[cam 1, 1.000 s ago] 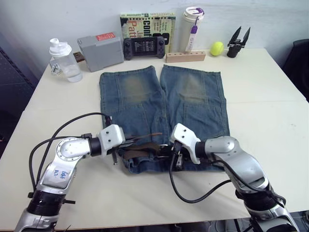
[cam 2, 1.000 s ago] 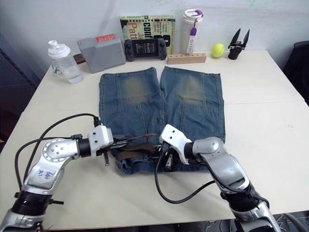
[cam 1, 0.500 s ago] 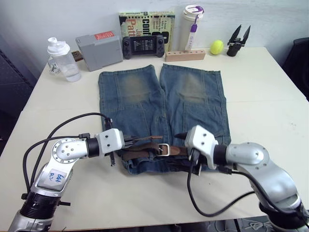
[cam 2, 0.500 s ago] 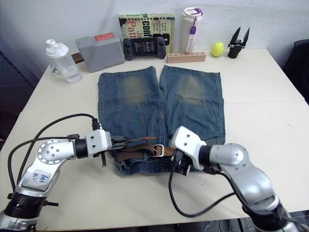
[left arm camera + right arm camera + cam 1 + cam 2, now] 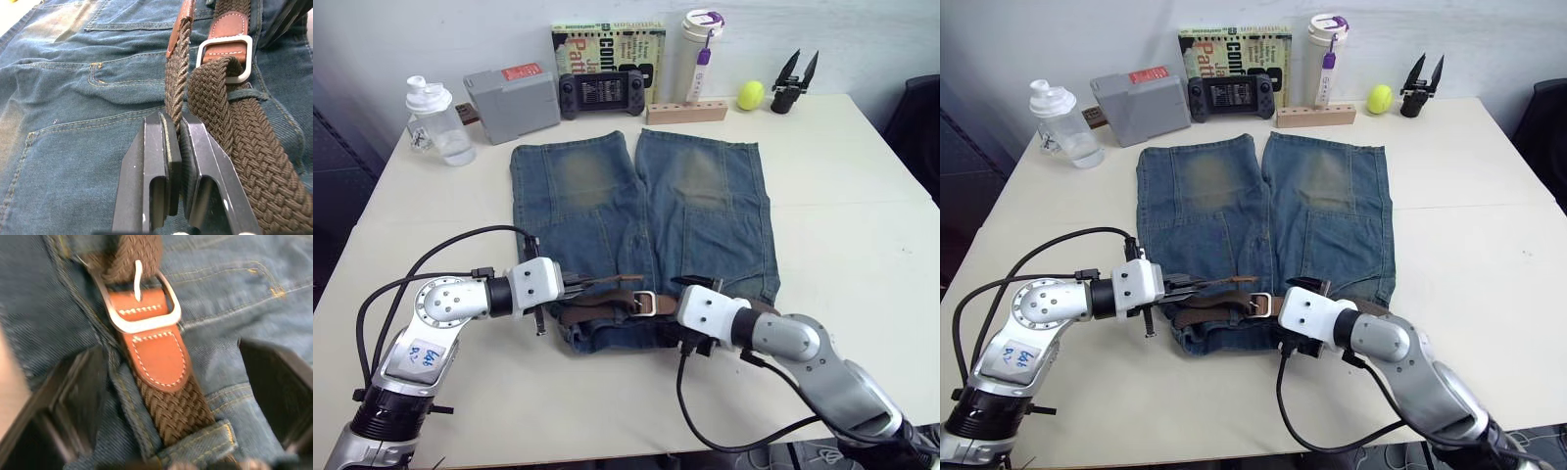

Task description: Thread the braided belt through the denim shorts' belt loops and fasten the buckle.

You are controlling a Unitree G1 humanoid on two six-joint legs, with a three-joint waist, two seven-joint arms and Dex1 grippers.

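Since a second ago the right gripper [image 5: 171, 382] has opened — its fingers now spread wide around the buckle, closing. Left gripper [image 5: 175, 142] stays clenched on the braided belt [image 5: 234, 127] — its tail end, beside the buckle, over the denim shorts [image 5: 636, 215].

Book [image 5: 610, 47] upright at back wall, top centre: large letters "COM", rest hidden behind game controller [image 5: 601, 93]. White sticker [image 5: 415, 356] on left arm, lower left: handwritten blue marks, unreadable. Red label [image 5: 520, 71] on grey box [image 5: 513, 92]: too small to read.
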